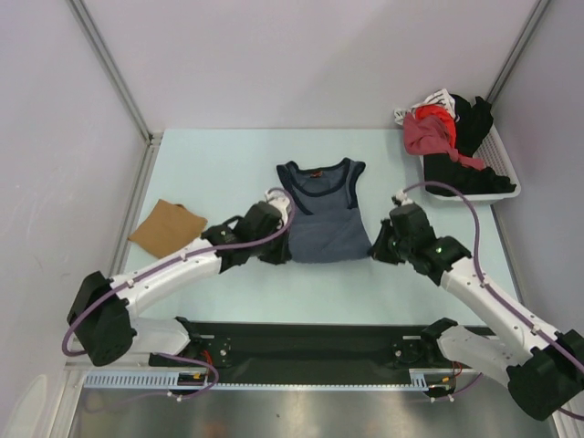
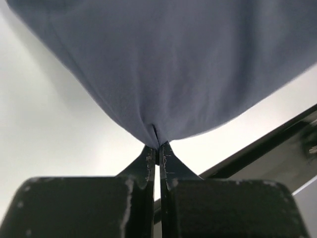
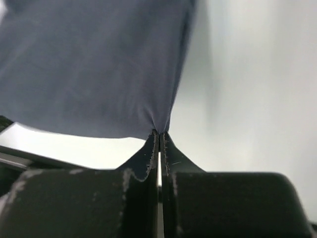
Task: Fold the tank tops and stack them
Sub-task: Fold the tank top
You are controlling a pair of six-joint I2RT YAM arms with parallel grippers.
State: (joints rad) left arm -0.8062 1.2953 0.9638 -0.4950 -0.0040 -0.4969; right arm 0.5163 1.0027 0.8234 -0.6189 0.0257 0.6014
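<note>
Blue top point(image 1: 321, 219): held with its hem lifted above the centre of the desk point(image 1: 219, 164), neck toward the top of the frame, hem toward the arms.
Left end effector point(image 2: 158, 147): clamped on the hem's lower-left corner.
Right end effector point(image 3: 159, 134): clamped on the lower-right corner.
Why: pinching both corners likely keeps the hem taut and level for laying it down flat.
Tan top point(image 1: 167, 228): folded, left of frame, well apart; probably the stack's base.
Basket point(image 1: 514, 190): upper right, heaped with red, black and white clothes point(image 1: 429, 132).
</note>
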